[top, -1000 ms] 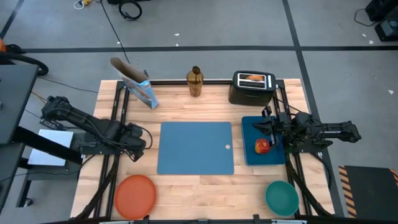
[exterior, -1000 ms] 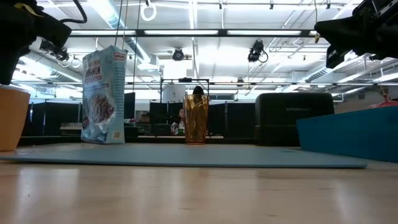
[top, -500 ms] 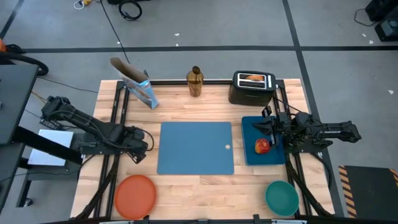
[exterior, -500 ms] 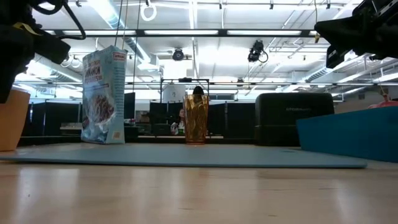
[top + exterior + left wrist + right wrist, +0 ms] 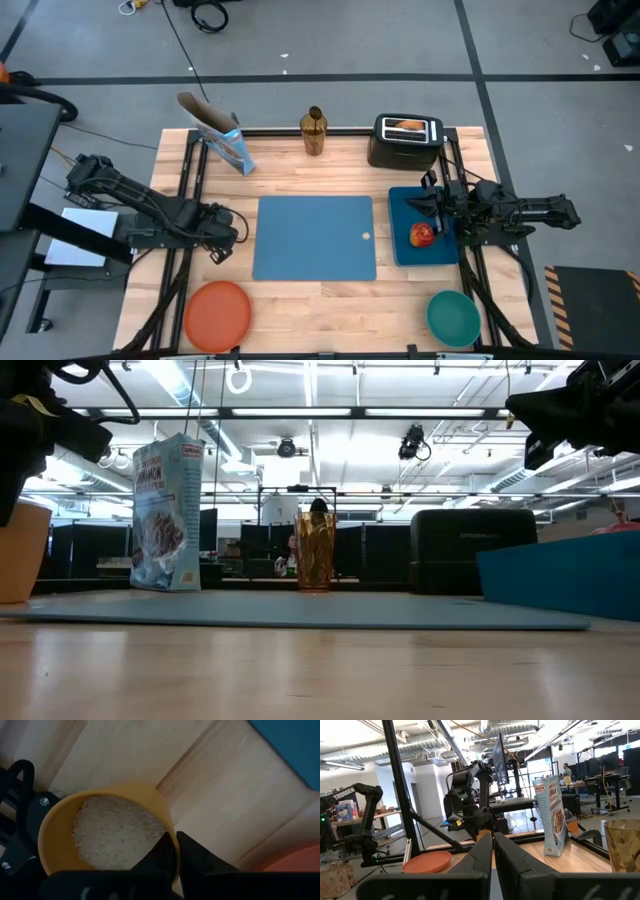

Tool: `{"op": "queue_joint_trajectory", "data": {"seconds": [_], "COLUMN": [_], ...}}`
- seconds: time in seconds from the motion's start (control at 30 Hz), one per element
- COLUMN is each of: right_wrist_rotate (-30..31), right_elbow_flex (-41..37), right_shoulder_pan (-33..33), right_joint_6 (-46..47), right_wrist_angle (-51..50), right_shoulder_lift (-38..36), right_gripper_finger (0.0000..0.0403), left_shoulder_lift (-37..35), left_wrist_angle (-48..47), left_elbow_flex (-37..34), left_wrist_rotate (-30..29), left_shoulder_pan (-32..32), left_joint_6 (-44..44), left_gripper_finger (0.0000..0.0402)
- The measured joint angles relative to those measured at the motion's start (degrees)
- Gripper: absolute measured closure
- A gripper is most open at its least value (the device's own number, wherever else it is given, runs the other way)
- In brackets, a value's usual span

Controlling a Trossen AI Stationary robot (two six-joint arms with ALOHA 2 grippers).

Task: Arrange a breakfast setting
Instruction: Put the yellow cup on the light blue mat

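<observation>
A small orange cup (image 5: 110, 830), with white rice inside, stands on the wood left of the blue placemat (image 5: 315, 237). It also shows at the left edge of the low view (image 5: 22, 550). My left gripper (image 5: 175, 852) is shut on it and hides it in the high view (image 5: 215, 232). My right gripper (image 5: 425, 200) hangs shut and holds nothing, above a blue tray (image 5: 405, 205) that carries the red apple (image 5: 422, 234). The orange plate (image 5: 217, 313) and the teal bowl (image 5: 453, 316) sit at the near edge. The cereal box (image 5: 225, 140) stands at the far left. My left gripper pinches the cup's rim (image 5: 167, 832), one finger inside the cup and one outside its wall. The fingers come from above, pointing straight down. The cup stands upright, and in the low view its base seems to rest on the table.
A black toaster (image 5: 408, 138) with toast in its slot stands at the far right, and a golden glass (image 5: 313, 132) at the far middle. Black frame rails (image 5: 190, 180) run along both sides of the table. The placemat lies bare in the middle.
My left gripper has shut on the cup's rim. The cup stays upright where it stood.
</observation>
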Motion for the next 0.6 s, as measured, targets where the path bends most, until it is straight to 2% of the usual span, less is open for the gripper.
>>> {"op": "queue_joint_trajectory", "data": {"seconds": [0.1,0.2,0.47,0.6], "right_wrist_rotate": [0.0,0.0,0.0,4.7], "right_elbow_flex": [0.0,0.0,0.0,0.0], "right_shoulder_pan": [0.0,0.0,0.0,0.0], "right_joint_6": [0.0,0.0,-0.2,-8.4], "right_wrist_angle": [0.0,0.0,0.0,3.8], "right_shoulder_lift": [0.0,0.0,0.0,0.0], "right_gripper_finger": [0.0375,0.0375,0.0375,0.0375], "left_shoulder_lift": [0.0,0.0,2.1,7.3], "left_wrist_angle": [-3.4,-6.3,-5.0,-3.7], "left_elbow_flex": [2.5,6.4,15.7,19.9], "left_wrist_rotate": [0.5,-1.6,-4.9,-8.1], "left_shoulder_pan": [0.0,0.0,0.6,2.9], "left_joint_6": [0.8,2.4,10.8,18.4], "left_gripper_finger": [0.0388,0.0389,0.0389,0.0389]}}
